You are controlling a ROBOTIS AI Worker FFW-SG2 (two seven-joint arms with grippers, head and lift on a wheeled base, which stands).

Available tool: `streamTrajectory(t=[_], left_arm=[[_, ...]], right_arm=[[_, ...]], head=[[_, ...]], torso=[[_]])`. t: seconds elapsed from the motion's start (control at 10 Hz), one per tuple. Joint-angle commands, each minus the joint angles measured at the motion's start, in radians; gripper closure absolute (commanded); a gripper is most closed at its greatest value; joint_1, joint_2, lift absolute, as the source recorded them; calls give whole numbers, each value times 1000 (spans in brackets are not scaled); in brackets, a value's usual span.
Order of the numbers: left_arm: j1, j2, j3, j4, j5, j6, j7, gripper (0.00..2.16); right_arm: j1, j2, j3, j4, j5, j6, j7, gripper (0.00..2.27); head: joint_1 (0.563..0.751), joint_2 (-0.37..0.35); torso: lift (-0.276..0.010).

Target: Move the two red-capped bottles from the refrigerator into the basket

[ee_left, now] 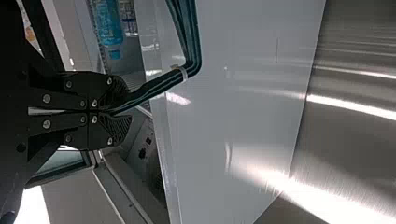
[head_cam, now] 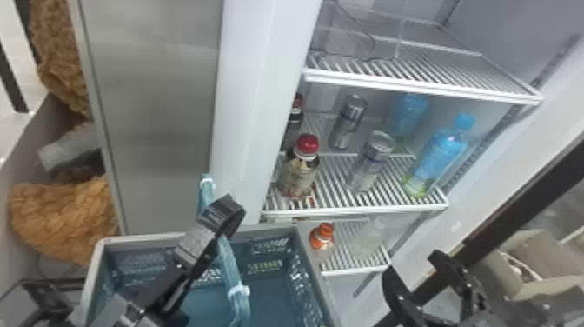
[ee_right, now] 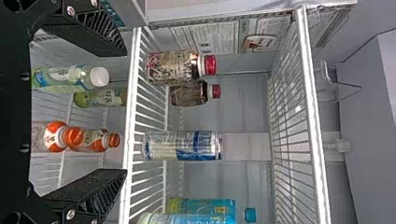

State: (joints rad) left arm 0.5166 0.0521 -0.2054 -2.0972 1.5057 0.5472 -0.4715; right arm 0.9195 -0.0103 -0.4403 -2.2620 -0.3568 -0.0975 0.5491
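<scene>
White wire shelves (head_cam: 356, 211) step down through the refrigerator beside a brushed-metal panel (head_cam: 156, 108), with shaggy brown material (head_cam: 65, 213) off to the left and an open cardboard box (head_cam: 512, 261) away on the right. From where I stand, both red-capped bottles are on the middle shelf, at its left side: the front one (head_cam: 300, 178) sits near the shelf's edge, the other (head_cam: 294, 126) farther back and partly hidden by the white refrigerator frame (head_cam: 256, 87). Right of them are two silver cans (head_cam: 371, 161), one ahead of the other, and then two blue-capped bottles (head_cam: 439, 156), also front and back, toward the far side. One shelf lower, orange-capped bottles (ee_right: 95, 140) line up, with a white-capped bottle (ee_right: 70, 77) on that same level and a greenish bottle (ee_right: 100, 98) behind it. Just outside the shelves, low and to the left, is the teal basket (head_cam: 139, 238) with its pale rim; I see no bottle in the part of it that shows. Up at its teal handle (head_cam: 237, 282), the left gripper (head_cam: 226, 213) has its fingers together, pinching the strands between them. Over on the right, near the lower shelf, the right gripper (head_cam: 411, 263) has its black fingers spread wide with nothing between the tips, its wrist view facing the shelves and bottles.
</scene>
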Motion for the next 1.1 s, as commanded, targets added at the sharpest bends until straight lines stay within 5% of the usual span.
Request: streamTrajectory(t=[0.0, 1.0], left_arm=[[-1, -1, 0, 0, 0, 0, 1, 1204], [-21, -1, -4, 15, -6, 10, 1, 1204]], right_arm=[[-29, 0, 22, 8, -2, 21, 0, 119], [-264, 9, 87, 133, 30, 29, -24, 130]], head=[[695, -350], [695, -350]], torso=[[0], [0]])
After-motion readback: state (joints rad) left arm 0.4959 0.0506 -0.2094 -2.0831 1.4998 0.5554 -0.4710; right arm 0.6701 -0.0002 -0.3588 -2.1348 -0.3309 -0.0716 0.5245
